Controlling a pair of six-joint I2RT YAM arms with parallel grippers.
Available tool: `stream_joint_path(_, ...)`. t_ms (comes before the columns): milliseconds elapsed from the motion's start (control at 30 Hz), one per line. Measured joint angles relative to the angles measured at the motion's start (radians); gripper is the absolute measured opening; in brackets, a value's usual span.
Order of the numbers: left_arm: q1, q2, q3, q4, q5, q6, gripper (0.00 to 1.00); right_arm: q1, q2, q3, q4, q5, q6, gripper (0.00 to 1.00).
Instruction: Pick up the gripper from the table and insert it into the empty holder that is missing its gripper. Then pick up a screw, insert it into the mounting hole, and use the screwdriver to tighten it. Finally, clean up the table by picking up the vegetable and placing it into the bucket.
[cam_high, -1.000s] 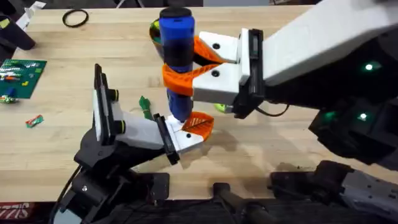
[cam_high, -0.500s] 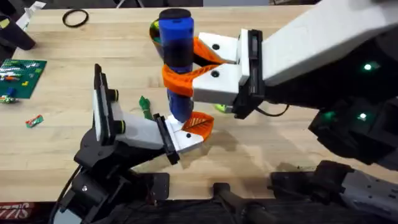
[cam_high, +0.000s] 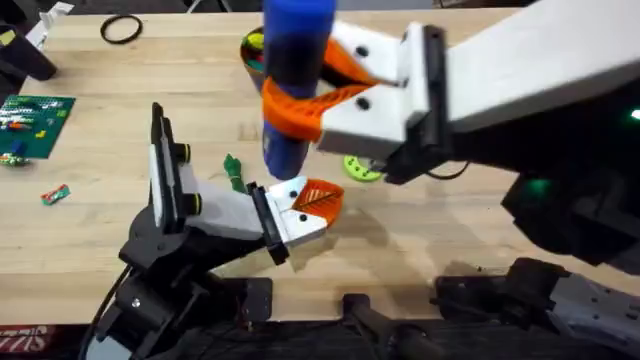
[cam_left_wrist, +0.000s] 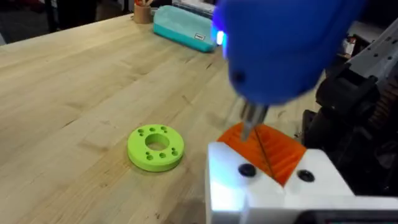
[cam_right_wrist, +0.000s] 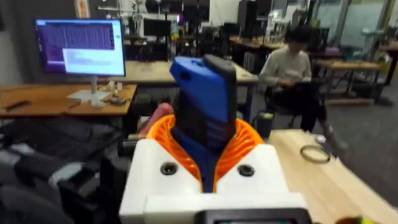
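My right gripper (cam_high: 290, 112) is shut on the blue screwdriver (cam_high: 295, 70), its orange fingers (cam_right_wrist: 245, 140) wrapped around the barrel. The screwdriver (cam_left_wrist: 280, 43) stands upright, with its thin metal tip (cam_left_wrist: 250, 121) just over the small orange gripper (cam_left_wrist: 273, 149). That ribbed orange piece (cam_high: 318, 198) sits in the white holder (cam_high: 295, 225) at the end of my left arm. Two dark spots show on the holder's face (cam_left_wrist: 273, 193). A small green vegetable (cam_high: 233, 172) lies on the table beside the left arm. The bucket (cam_high: 252, 48) is partly hidden behind the screwdriver.
A lime-green ring (cam_high: 362, 168) lies just right of the holder. A green board (cam_high: 35, 120), a small wrapped sweet (cam_high: 55, 194) and a black ring (cam_high: 121, 29) lie at the far left. A teal case (cam_left_wrist: 183, 28) sits farther off.
The right arm has risen toward the camera with the screwdriver, so its tip stands higher over the holder. More of the green ring is uncovered. The left arm has not moved.
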Motion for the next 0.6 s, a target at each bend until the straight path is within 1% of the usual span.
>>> stream_joint_path(200, 0.0, 0.0, 0.0, 0.0, 0.0, 0.0, 0.023, -0.058, -0.03, 0.0, 0.023, -0.002, 0.072, 0.051)
stream_joint_path(333, 0.0, 0.0, 0.0, 0.0, 0.0, 0.0, 0.023, -0.102, -0.03, 0.0, -0.03, -0.005, 0.082, 0.051)
stream_joint_path(433, 0.0, 0.0, 0.0, 0.0, 0.0, 0.0, 0.023, -0.158, -0.03, 0.0, -0.132, -0.003, 0.044, 0.051)
stream_joint_path(467, 0.0, 0.0, 0.0, 0.0, 0.0, 0.0, 0.023, -0.223, -0.029, 0.0, -0.214, 0.005, 0.002, 0.051)
stream_joint_path(600, 0.0, 0.0, 0.0, 0.0, 0.0, 0.0, 0.023, -0.31, -0.029, 0.0, -0.227, 0.009, -0.051, 0.051)
